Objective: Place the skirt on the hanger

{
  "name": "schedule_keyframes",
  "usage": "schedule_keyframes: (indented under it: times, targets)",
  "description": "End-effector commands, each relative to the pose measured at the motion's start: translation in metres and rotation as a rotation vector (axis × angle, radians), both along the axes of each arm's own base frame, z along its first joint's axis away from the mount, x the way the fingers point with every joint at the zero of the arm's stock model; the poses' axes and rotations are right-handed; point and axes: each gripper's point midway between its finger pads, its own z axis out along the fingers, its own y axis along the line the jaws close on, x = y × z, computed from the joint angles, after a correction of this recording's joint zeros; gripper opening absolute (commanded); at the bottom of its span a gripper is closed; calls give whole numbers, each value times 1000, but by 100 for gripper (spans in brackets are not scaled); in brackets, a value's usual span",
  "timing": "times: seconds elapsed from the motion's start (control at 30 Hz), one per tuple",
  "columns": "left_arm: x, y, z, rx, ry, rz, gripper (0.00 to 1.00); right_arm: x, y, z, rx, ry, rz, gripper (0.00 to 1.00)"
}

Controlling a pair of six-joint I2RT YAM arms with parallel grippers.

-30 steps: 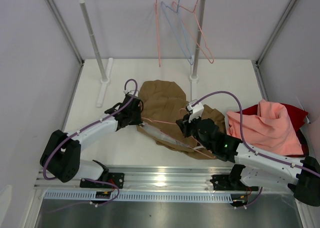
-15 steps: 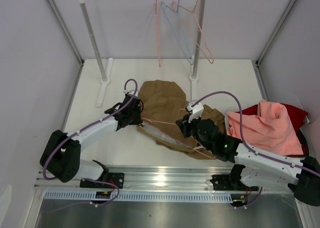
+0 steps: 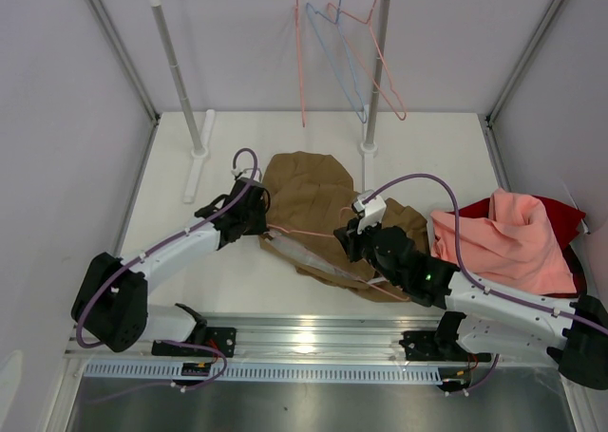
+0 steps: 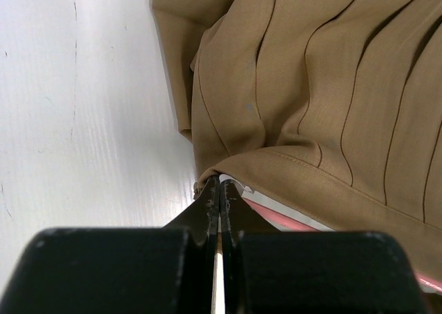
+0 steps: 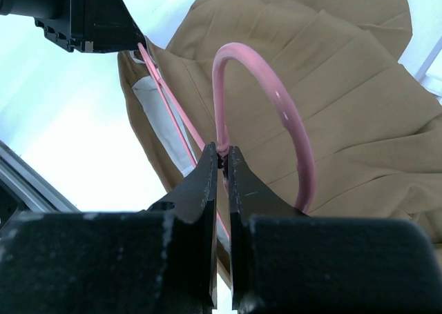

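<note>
Skirt (image 3: 309, 190) lies crumpled on white worktop (image 3: 427, 157), centre of top view. Left hand (image 4: 219, 190) clenched on skirt's lower-left edge, pale lining showing at tips. Right hand (image 5: 223, 157) clenched on salmon-pink hanger (image 5: 284, 105) at neck below hook. Hanger wire runs across skirt toward left hand.

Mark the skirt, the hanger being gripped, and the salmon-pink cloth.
skirt (image 3: 309, 190): top external view, on its upper pleated panel.
hanger (image 5: 287, 110): right wrist view, on the curved hook.
salmon-pink cloth (image 3: 503, 237): top external view, on the middle of the heap.
</note>
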Motion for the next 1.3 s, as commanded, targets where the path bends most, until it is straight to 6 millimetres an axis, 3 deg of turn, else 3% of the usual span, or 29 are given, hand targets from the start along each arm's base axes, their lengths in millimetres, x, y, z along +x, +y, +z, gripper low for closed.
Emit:
schedule_keyframes:
  times: [0.0,0.5,0.9,1.27]
  targets:
    - [11,-8,25,-41,-69,-1,0,3,2,9,18,-15,-19,0]
    - [1,-24,26,-90,-52,-99,0,18,11,28,33,-62,-35,0]
    - [-1,-13,20,-39,-44,-84,0,21,1,32,37,-69,-61,0]
    - [-5,-16,19,-44,-32,-114,0,24,1,38,49,-77,-64,0]
